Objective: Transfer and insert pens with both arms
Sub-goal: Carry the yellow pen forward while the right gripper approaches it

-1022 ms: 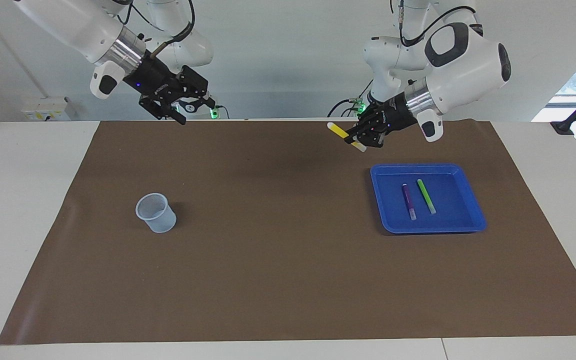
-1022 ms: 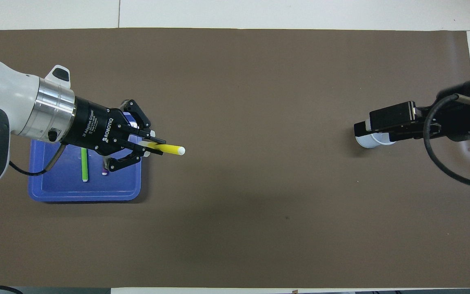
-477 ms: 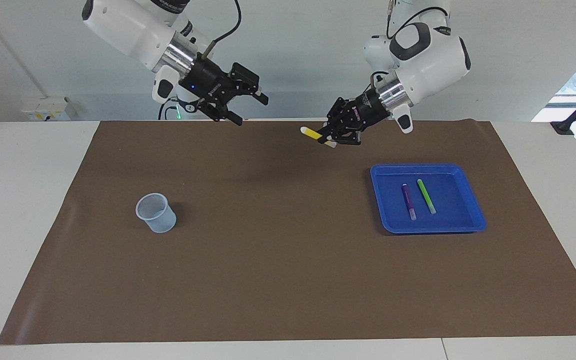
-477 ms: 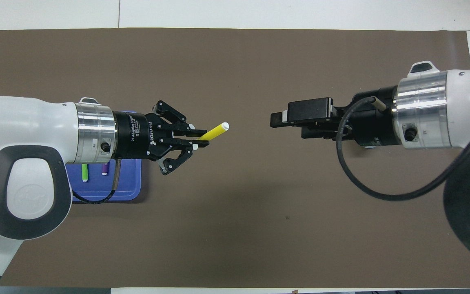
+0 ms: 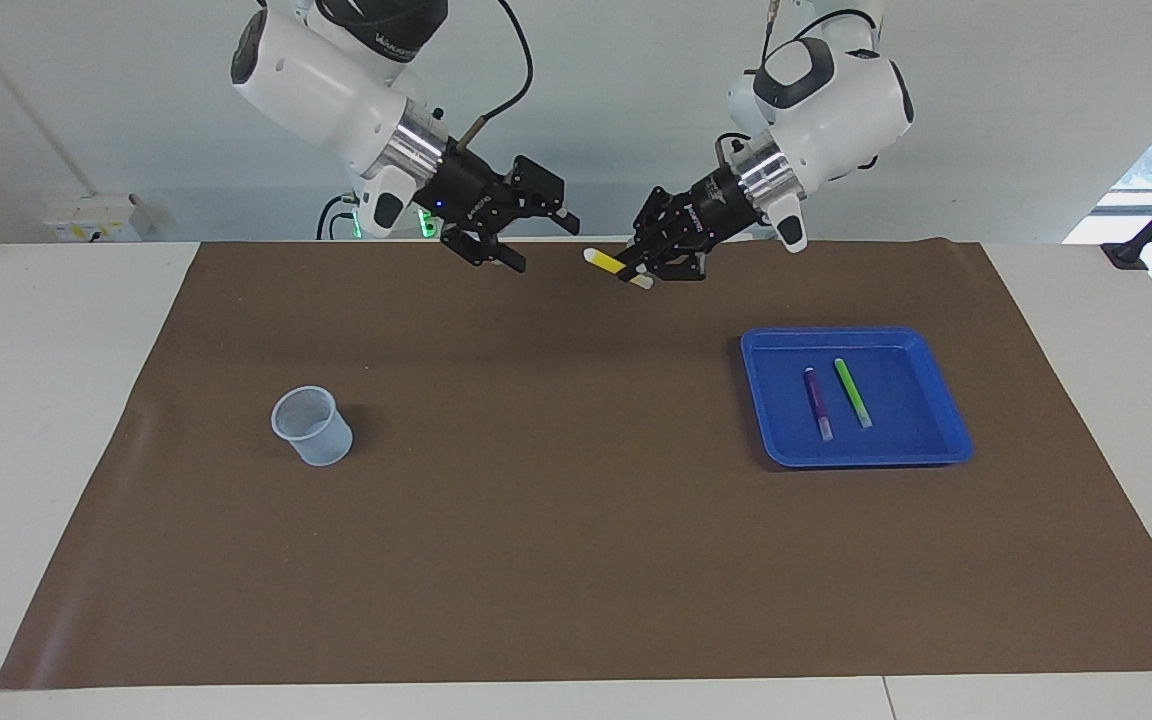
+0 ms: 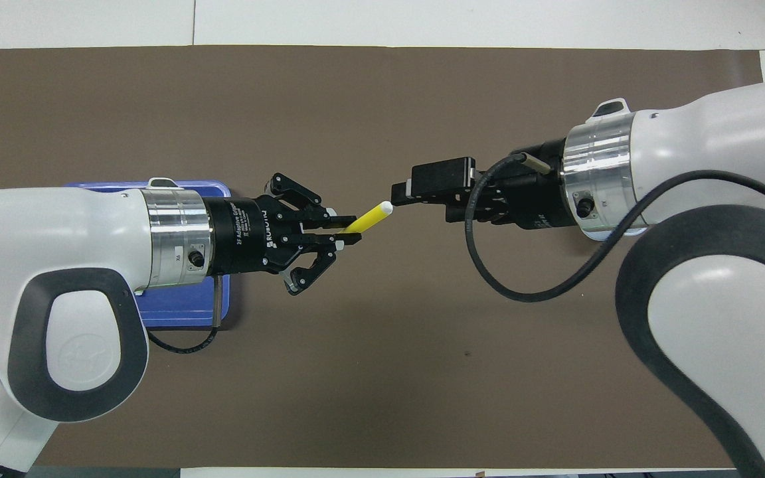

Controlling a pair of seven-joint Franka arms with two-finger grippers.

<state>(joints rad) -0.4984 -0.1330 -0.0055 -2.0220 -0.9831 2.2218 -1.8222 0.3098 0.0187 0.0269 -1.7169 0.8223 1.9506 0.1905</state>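
My left gripper (image 5: 638, 272) is shut on the yellow pen (image 5: 604, 262) and holds it up over the middle of the brown mat. The pen's pale tip points at my right gripper (image 5: 539, 240), which is open and also in the air, a short gap from that tip. In the overhead view the yellow pen (image 6: 370, 217) sticks out of the left gripper (image 6: 354, 234) and its tip almost meets the right gripper (image 6: 401, 194). The purple pen (image 5: 817, 402) and the green pen (image 5: 852, 392) lie side by side in the blue tray (image 5: 758, 346).
A pale blue mesh cup (image 5: 312, 426) stands upright on the mat toward the right arm's end; the right arm hides it in the overhead view. The left arm covers most of the blue tray (image 6: 183, 313) there. Green lights show at the table's edge.
Both grippers have moved toward each other over the mat's middle. The gap between the yellow pen's tip and the right gripper has shrunk to almost nothing. The left gripper still holds the pen.
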